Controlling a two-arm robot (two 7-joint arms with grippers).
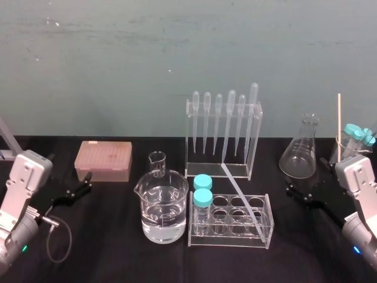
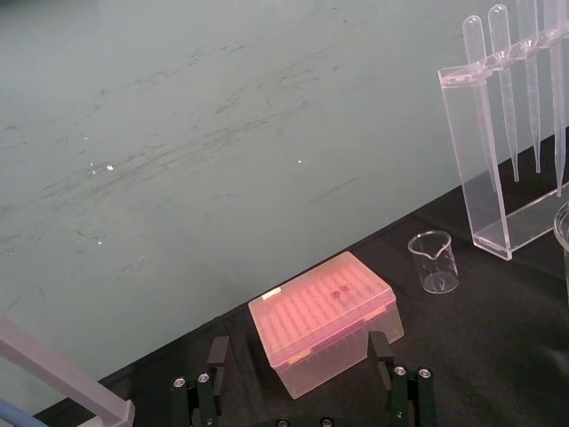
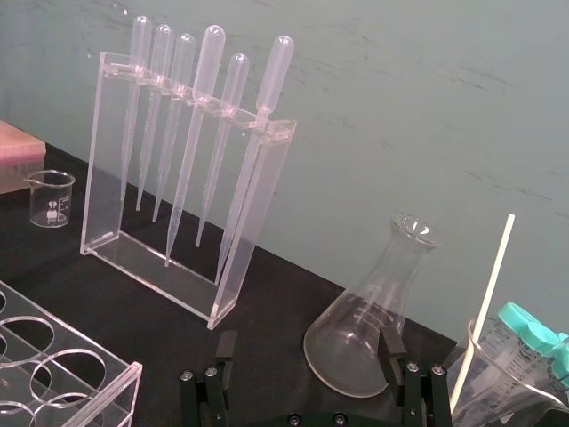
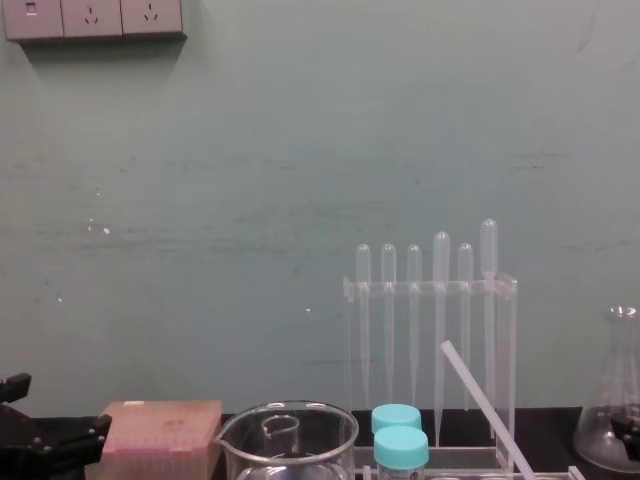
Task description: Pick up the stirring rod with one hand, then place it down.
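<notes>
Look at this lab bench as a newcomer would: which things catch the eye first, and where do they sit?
The clear pipette rack with six pipettes stands tall at centre back. In front, a large beaker of clear liquid sits beside a tube rack holding two teal-capped tubes, with the stirring rod leaning slantwise in it. The left gripper and right gripper are open, low at either side.

Showing the stirring rod (image 1: 242, 199) (image 4: 480, 404), thin, straight, translucent white, leaning slantwise in the test-tube rack (image 1: 230, 240), lower end sitting front-right, upper end tipping back-left.
</notes>
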